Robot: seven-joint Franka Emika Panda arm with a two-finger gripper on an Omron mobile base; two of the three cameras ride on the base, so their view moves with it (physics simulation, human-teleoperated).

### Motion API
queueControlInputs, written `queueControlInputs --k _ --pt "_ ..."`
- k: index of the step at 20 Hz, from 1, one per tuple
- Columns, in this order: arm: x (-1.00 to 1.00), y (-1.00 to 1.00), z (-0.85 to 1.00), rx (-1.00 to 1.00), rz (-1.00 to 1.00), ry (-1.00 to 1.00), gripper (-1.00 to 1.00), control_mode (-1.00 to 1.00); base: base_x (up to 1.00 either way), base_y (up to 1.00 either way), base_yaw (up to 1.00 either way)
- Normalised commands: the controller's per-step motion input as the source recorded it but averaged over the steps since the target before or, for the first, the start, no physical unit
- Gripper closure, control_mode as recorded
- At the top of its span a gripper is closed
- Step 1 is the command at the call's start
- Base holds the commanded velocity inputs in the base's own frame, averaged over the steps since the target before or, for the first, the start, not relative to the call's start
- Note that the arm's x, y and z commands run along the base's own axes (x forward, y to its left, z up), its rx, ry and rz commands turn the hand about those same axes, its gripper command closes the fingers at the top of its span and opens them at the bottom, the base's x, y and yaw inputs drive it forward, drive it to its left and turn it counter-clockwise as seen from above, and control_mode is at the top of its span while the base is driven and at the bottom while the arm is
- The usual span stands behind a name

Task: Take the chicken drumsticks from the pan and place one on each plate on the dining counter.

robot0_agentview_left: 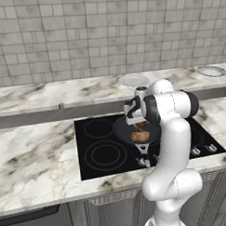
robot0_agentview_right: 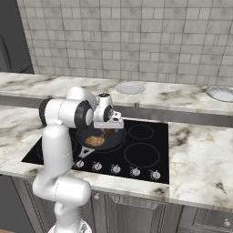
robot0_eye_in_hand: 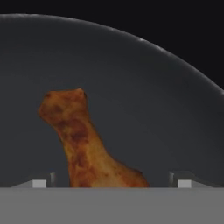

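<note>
Gripper point(robot0_eye_in_hand: 111, 183) is down in the pan point(robot0_eye_in_hand: 144, 100), fingers spread wide, nothing held. Hand view: one drumstick point(robot0_eye_in_hand: 85, 144) lies between the fingertips point(robot0_eye_in_hand: 40, 183), thick end nearest the hand, narrow end pointing away toward the far pan wall. Clear gap on both sides, so neither fingertip looks to be touching the meat; it sits a bit closer to the left tip than the right

From the base views the hand hangs just above the pan on the cooktop point(robot0_agentview_left: 102, 152), with an orange-brown drumstick point(robot0_agentview_left: 140, 136) just below it. Whether that's the same piece as in the hand view, can't tell; can't separate two pieces from here

Step in hand: first pick, approach done, grasp not yet made. Both plates point(robot0_agentview_right: 130, 88) point(robot0_agentview_right: 222, 93) sit on the raised dining counter point(robot0_agentview_right: 173, 98) beyond the cooktop, well apart from each other, both look bare

Next move, my read: drop slightly if not at depth, close across the thick part, lift straight up clear of the pan rim, then carry to the nearer plate. Risk: lumpy glossy shape may roll or slip out as the fingers close off-centre
</note>
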Motion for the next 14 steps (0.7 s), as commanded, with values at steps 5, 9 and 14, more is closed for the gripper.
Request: queueControlInputs --k 5,9,14 --pt "0.0 0.0 -0.12 0.0 -0.01 0.0 1.0 -1.0 0.0 0.0 0.0" --pt "-0.1 0.0 0.0 0.0 -0.03 0.02 1.0 -1.0 0.0 0.0 0.0" --pt "-0.22 -0.02 0.15 0.01 -0.06 0.05 1.0 -1.0 0.0 0.0 0.0"
